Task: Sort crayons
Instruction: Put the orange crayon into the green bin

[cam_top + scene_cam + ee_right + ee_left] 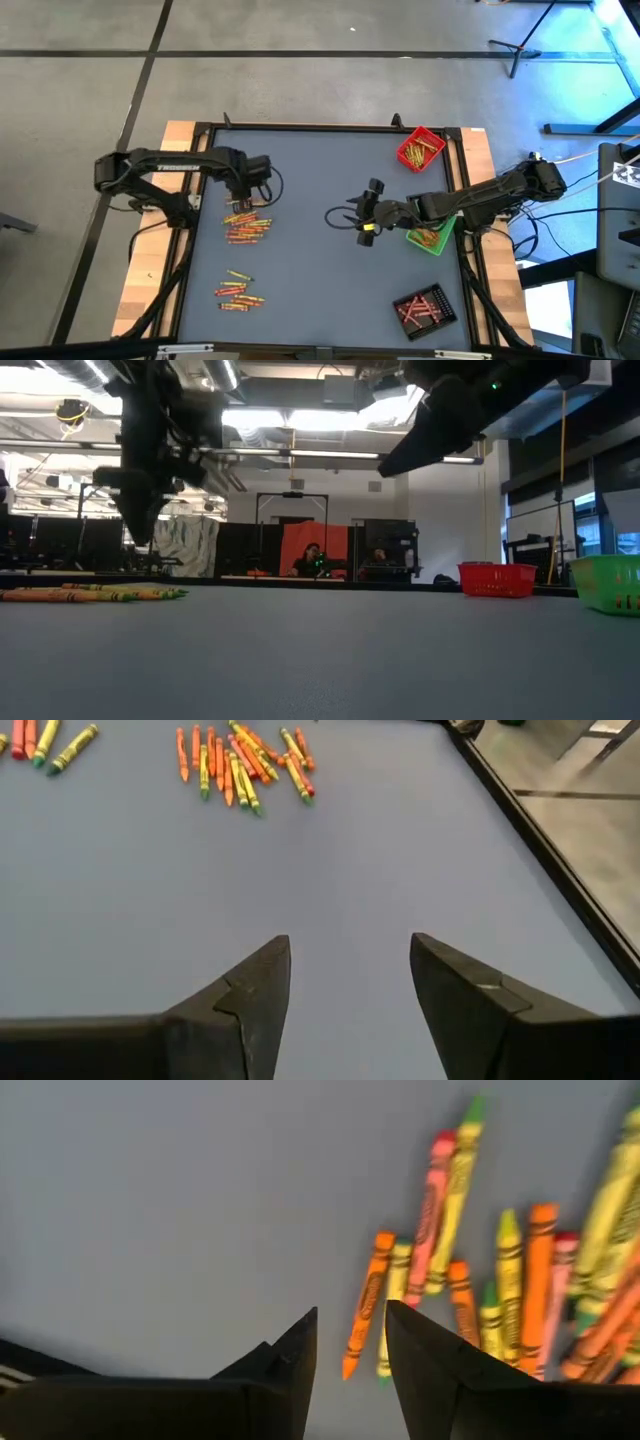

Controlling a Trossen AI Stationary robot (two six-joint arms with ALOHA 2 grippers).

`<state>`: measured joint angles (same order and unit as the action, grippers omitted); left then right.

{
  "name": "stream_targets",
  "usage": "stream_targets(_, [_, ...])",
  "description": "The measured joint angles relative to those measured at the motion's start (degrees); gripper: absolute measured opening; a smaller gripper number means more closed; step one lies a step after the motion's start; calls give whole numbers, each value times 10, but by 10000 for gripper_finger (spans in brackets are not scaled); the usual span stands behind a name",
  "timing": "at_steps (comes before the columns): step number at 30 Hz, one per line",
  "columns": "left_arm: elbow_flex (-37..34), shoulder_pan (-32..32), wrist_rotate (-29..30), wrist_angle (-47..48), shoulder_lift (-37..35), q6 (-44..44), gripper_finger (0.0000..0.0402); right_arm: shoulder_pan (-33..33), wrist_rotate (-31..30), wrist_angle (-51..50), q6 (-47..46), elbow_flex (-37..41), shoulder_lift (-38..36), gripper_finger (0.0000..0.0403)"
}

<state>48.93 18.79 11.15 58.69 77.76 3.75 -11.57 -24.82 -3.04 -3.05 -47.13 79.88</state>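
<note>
crayons (246,227) lie as thin paper-wrapped sticks in two loose heaps on the smooth grey worktop (320,280). left tool (350,1342) hangs over the upper heap, empty, narrowly parted. right tool (350,970) mid-worktop, wide, empty.

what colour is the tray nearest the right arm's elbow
Green: the tray sits partly under the right arm, clearest in the high view.
</note>
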Motion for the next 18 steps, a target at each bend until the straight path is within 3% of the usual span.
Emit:
stream_targets(9, [0,43,-37,-7,68,62,105,0,20,-1,-1,0,0,205])
stream_targets(18, [-15,60,-38,-33,112,88,105,0,40,-1,-15,0,0,205])
